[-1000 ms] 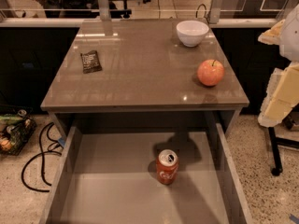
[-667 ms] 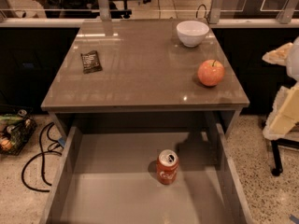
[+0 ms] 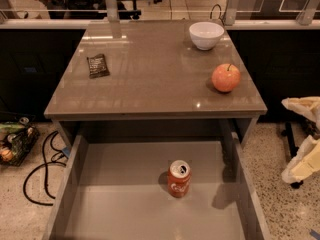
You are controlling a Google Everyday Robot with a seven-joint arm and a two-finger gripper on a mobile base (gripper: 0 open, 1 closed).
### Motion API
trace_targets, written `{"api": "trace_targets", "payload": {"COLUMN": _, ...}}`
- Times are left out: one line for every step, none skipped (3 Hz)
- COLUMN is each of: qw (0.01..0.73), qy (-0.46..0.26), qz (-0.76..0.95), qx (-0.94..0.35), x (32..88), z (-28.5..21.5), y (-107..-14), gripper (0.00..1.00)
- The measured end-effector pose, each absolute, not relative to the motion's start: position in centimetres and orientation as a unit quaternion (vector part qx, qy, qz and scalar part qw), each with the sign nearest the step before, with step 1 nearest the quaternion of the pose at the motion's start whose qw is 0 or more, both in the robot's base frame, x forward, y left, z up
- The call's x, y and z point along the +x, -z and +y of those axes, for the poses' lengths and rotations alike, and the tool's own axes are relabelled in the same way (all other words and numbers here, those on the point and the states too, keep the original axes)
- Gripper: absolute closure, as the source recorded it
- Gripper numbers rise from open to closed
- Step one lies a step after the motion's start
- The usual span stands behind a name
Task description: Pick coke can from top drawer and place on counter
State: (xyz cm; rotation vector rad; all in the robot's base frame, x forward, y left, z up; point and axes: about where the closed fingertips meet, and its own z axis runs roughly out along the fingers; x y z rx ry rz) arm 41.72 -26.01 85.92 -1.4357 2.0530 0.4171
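The coke can (image 3: 179, 178) stands upright on the grey bottom of the open top drawer (image 3: 115, 204), a little right of its middle, silver top up. The glossy grey-brown counter (image 3: 150, 69) lies above and behind the drawer. My gripper (image 3: 304, 154) shows as cream-coloured parts at the right edge of the view. It is beside the drawer's right wall, above the floor, well to the right of the can and apart from it. It holds nothing that I can see.
On the counter are a white bowl (image 3: 206, 34) at the back right, a red-orange apple (image 3: 226, 77) near the right edge and a dark packet (image 3: 98, 66) at the left. Black cables (image 3: 37, 176) and a basket (image 3: 14, 143) lie on the floor at the left.
My arm has moved right and down along the right edge of the view, away from the counter. The can, apple, bowl and packet have not moved.
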Motion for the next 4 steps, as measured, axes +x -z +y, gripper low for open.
{"api": "trace_targets", "payload": {"qw": 0.356, "qy": -0.205, "qz": 0.747, "qx": -0.523, "x": 41.0, "z": -25.4, "y": -83.2, "gripper": 0.0}}
{"api": "trace_targets", "payload": {"qw": 0.402, "qy": -0.222, "qz": 0.723, "qx": -0.516, "x": 40.3, "z": -24.5, "y": -80.5, "gripper": 0.0}}
{"api": "trace_targets", "payload": {"qw": 0.425, "qy": -0.215, "qz": 0.701, "qx": -0.531, "x": 40.2, "z": -23.7, "y": -77.3, "gripper": 0.0}}
{"api": "trace_targets", "payload": {"qw": 0.425, "qy": -0.215, "qz": 0.701, "qx": -0.531, "x": 40.2, "z": -23.7, "y": -77.3, "gripper": 0.0}}
